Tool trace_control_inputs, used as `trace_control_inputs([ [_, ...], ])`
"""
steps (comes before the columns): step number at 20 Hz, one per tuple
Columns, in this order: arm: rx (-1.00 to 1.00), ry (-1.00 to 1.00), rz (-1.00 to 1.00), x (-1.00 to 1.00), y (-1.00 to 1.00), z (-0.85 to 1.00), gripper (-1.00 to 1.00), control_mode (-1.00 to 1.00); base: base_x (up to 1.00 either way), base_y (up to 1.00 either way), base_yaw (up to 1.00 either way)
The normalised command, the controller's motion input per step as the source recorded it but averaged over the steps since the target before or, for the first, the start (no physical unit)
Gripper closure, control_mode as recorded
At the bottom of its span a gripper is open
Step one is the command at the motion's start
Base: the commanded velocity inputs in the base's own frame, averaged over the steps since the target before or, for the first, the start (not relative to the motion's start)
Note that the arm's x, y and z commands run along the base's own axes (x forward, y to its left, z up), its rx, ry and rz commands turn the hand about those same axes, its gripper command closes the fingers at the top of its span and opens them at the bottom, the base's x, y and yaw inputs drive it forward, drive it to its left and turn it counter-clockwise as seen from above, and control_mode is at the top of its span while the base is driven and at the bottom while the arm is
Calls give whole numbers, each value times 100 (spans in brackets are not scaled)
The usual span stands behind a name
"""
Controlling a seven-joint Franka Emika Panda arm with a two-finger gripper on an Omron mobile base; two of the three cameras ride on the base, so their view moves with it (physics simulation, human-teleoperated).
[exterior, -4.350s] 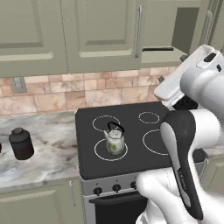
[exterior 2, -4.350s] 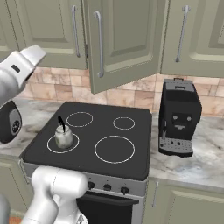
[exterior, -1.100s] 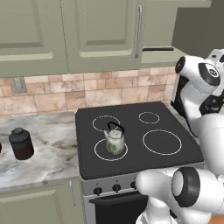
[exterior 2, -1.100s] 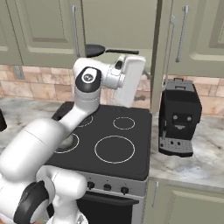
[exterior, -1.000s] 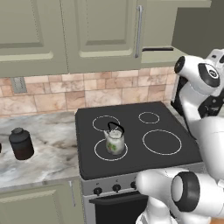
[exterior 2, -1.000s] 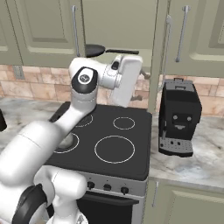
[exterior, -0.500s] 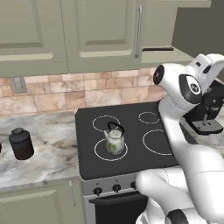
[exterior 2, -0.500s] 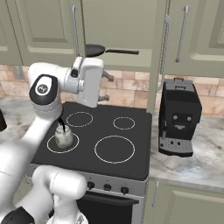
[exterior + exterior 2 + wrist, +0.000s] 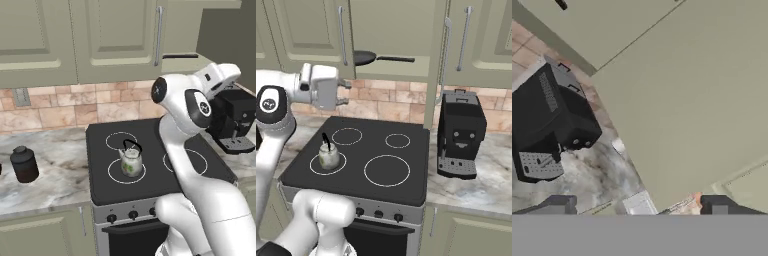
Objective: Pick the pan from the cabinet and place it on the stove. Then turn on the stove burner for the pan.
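Observation:
The dark pan lies on the bottom shelf of the open sage-green cabinet, its handle pointing right; the handle tip also peeks out in the left base view. My gripper hangs open and empty over the stove's back left, below and left of the pan. The hand view has its two fingertips far apart, facing a cabinet door. The black stove carries the widest burner ring at front right, bare.
A small white-and-green kettle sits on the front left ring. A black coffee machine stands on the counter right of the stove. The open door's edge hangs beside it. A dark jar stands on the left counter.
The arm has swung from in front of the open cabinet leftwards across the stove; the hand is now lower and left of the pan. The pan has stayed on its shelf.

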Motion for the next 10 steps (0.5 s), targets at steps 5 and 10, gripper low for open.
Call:
trace_control_inputs([
  [5, 18, -41, 23, 0, 65, 11, -100, -100, 0, 0, 0],
  [10, 21, -34, 28, 9, 44, 13, -100, -100, 0, 0, 0],
])
